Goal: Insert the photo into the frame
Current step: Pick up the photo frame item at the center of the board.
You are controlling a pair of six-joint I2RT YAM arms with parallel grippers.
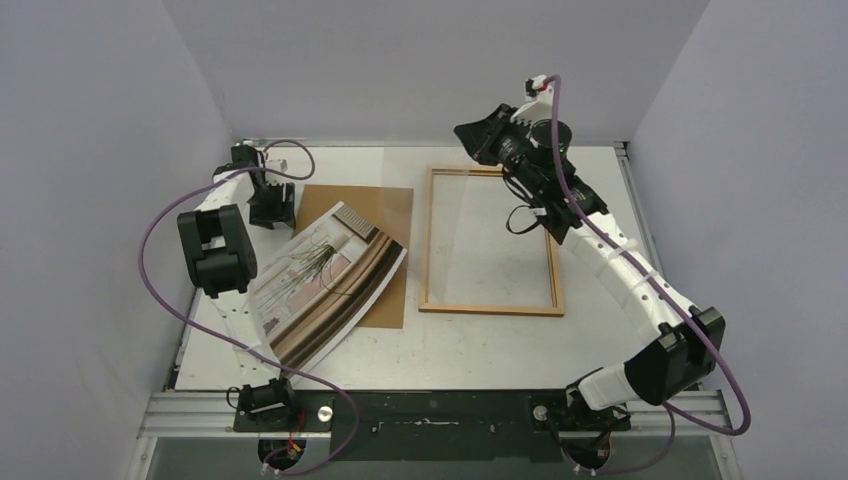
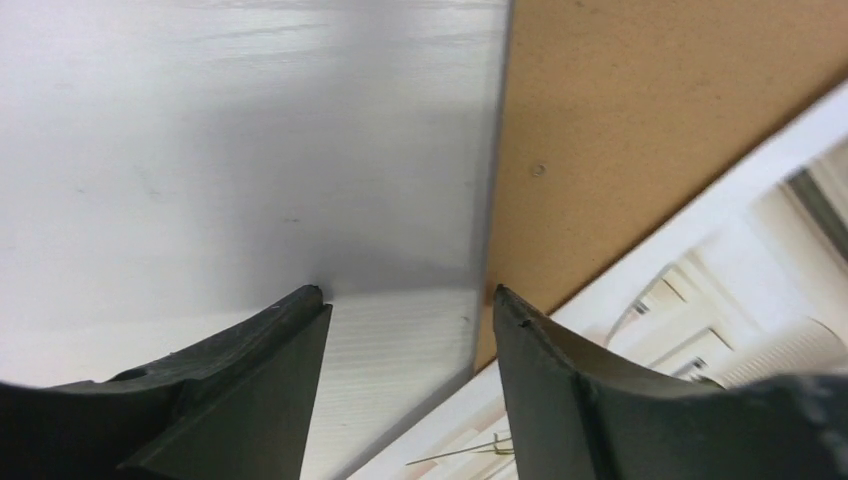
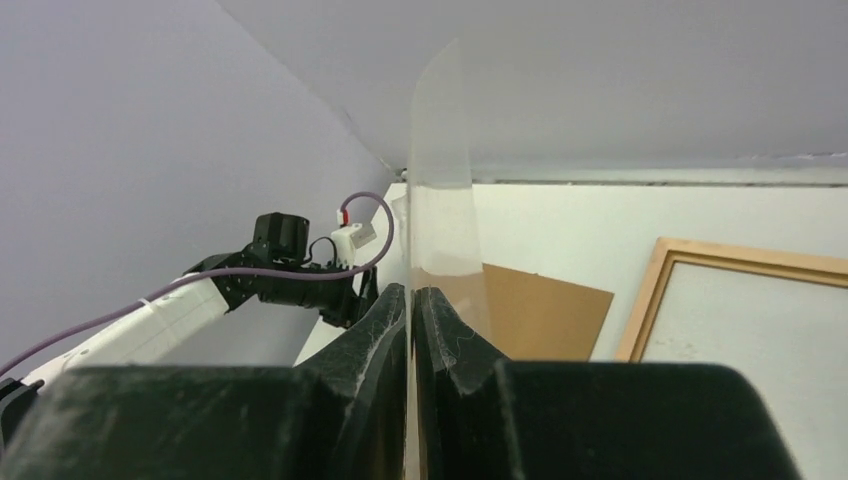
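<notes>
The job looks to me about half prepared and not yet done. The large paper photo with beige and brown bands and a green trailing plant (image 1: 320,275) lies picture-side up and skewed on the left half of the white desk (image 1: 450,345). It rests mostly on the plain brown fibreboard backing sheet (image 1: 388,208), with its near corner running off onto the desk. It is apart from the thin reddish-brown wooden frame (image 1: 490,309), which lies flat to the right of the board, its opening showing only desk as far as I can tell.

My right tool (image 3: 410,295) is raised over the frame's far edge. Its jaws are pressed together on the edge of a clear pane (image 3: 445,180), which it holds upright in the air, out of the frame.

My left tool (image 2: 405,300) hangs low at the far left, just beside the board's far-left corner. Its jaws stand apart with nothing between them, only desk and the board's edge below.

So the frame is taken apart: the backing is out and the pane is out. What I judge is left is to settle the pane back in the frame, square the photo up and lay it into the opening, then cover it with the board. The photo is loose, and no tool touches it.
</notes>
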